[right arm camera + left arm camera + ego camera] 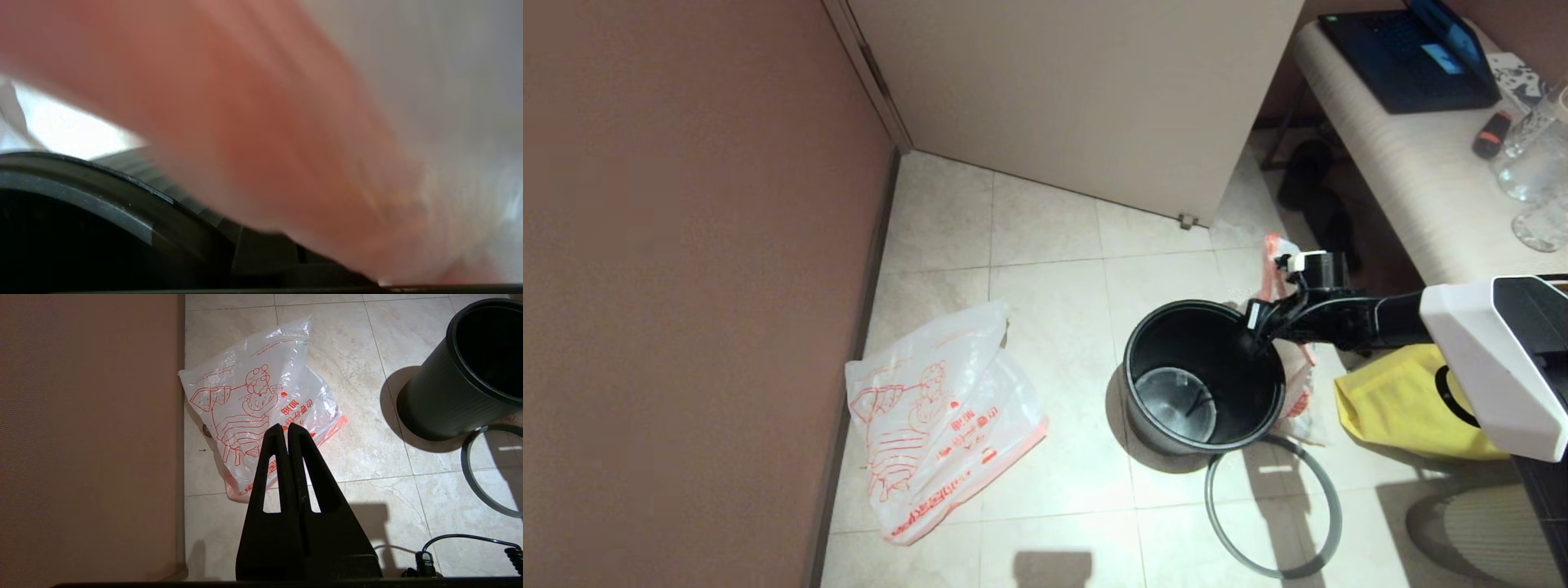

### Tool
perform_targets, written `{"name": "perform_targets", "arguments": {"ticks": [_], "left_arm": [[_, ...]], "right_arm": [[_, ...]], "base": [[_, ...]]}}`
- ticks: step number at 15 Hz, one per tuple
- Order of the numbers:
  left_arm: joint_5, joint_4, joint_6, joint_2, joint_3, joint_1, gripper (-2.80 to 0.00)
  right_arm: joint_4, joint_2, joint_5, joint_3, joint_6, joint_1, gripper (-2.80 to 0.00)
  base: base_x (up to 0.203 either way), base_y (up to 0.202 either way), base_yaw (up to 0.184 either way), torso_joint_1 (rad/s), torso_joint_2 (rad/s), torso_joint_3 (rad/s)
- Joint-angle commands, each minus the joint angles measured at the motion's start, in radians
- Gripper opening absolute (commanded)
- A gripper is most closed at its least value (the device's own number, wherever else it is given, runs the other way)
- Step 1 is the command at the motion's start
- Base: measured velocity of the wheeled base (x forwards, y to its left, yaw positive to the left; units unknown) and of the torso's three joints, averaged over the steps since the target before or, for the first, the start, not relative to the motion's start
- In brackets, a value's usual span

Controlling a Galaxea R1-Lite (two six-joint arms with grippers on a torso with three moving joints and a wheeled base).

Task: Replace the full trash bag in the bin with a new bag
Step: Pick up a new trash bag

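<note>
Tiled floor (1045, 237), new bag (939, 425) lying flat at left near the wall, empty upright bin (1201, 371) at centre, full trash bag (1294, 384) just right of it, grey hoop (1274, 510) lying nearer, right gripper (1258, 327) at the bin's right rim, fingers shut, left gripper (288, 430) above the new bag, fingers pressed together on nothing

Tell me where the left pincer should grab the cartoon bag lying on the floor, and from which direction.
Probably the crumpled corner of the new bag nearest the bin. The bag lies flat on the tiles, and that puckered corner looks like the only part standing proud. Come straight down with the left pincer, which is shut and must open first.
</note>
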Motion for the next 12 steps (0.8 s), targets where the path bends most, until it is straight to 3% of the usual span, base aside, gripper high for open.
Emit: {"name": "perform_targets", "arguments": {"ticks": [1,6,9,12], "left_arm": [[0.0,0.0,0.0,0.001,0.0,0.001,-2.8],[0.0,0.0,0.0,0.001,0.0,0.001,-2.8],[0.0,0.0,0.0,0.001,0.0,0.001,-2.8],[0.001,0.0,0.0,0.001,0.0,0.001,-2.8]], "right_arm": [[0.057,-0.058,-0.003,0.063,0.006,0.037,-2.8],[0.074,-0.158,-0.047,0.192,0.074,0.173,-2.8],[0.078,-0.266,-0.051,0.225,0.089,0.163,-2.8],[0.077,-0.455,-0.025,0.347,0.142,0.093,-2.8]], "base": [[0.0,0.0,0.0,0.0,0.0,0.0],[0.0,0.0,0.0,0.0,0.0,0.0],[0.0,0.0,0.0,0.0,0.0,0.0],[0.0,0.0,0.0,0.0,0.0,0.0]]}}
